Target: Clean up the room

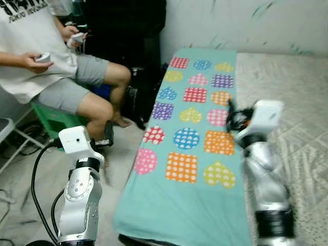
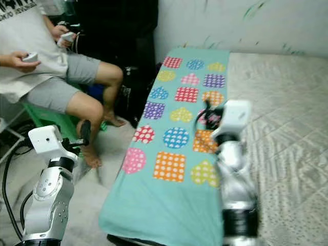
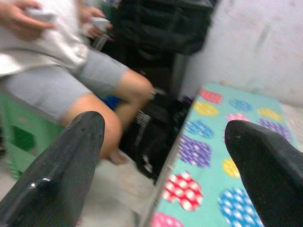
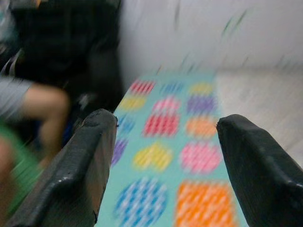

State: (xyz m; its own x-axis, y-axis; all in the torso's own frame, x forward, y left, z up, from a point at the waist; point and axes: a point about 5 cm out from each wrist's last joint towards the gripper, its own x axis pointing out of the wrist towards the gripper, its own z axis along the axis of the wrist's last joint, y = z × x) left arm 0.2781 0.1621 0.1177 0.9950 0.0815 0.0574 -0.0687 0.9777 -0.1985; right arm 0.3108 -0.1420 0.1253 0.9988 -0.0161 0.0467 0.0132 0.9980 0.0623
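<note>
A teal sheet (image 1: 174,200) printed with dotted hearts, circles and squares lies along the near side of a bed, hanging over its edge. My left gripper (image 1: 107,134) is raised over the floor to the left of the bed, beside the person's shin. In the left wrist view the left gripper (image 3: 165,156) is open with nothing between its fingers (image 3: 61,175). My right gripper (image 1: 233,117) hovers above the sheet's right part. In the blurred right wrist view the right gripper (image 4: 163,156) is also open and holds nothing.
A person (image 1: 66,87) sits on a green stool (image 1: 56,120) left of the bed, holding white controllers, legs stretched toward the bed. A black bag (image 1: 136,97) stands between the person and the bed. The pale mattress (image 1: 292,87) spreads to the right; a wall (image 1: 246,23) is behind.
</note>
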